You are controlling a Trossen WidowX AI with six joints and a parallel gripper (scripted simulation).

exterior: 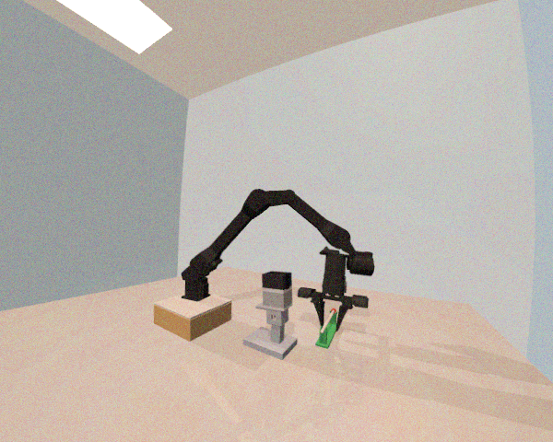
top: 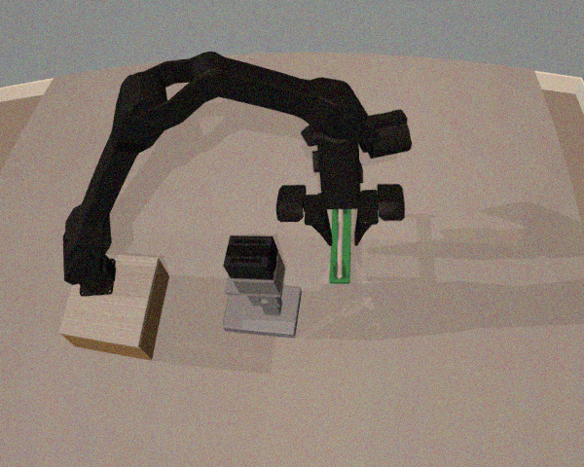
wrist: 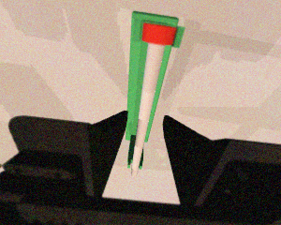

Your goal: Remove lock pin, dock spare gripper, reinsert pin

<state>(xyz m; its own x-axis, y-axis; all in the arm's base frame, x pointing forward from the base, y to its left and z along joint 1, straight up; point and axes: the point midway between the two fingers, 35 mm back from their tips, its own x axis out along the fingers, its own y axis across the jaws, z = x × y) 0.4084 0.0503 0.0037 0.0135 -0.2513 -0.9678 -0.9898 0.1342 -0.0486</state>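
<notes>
Top view shows the gripper over a green rack, fingers apart and holding nothing. The pin lies along that rack, between the fingers, while the spare gripper appears seated on its mount. Regripping the pin looks like the step in hand. Good practice means centring the fingers on the shaft, keeping them clear of the rack, closing evenly near the red head, then lifting straight before turning toward the socket.
</notes>
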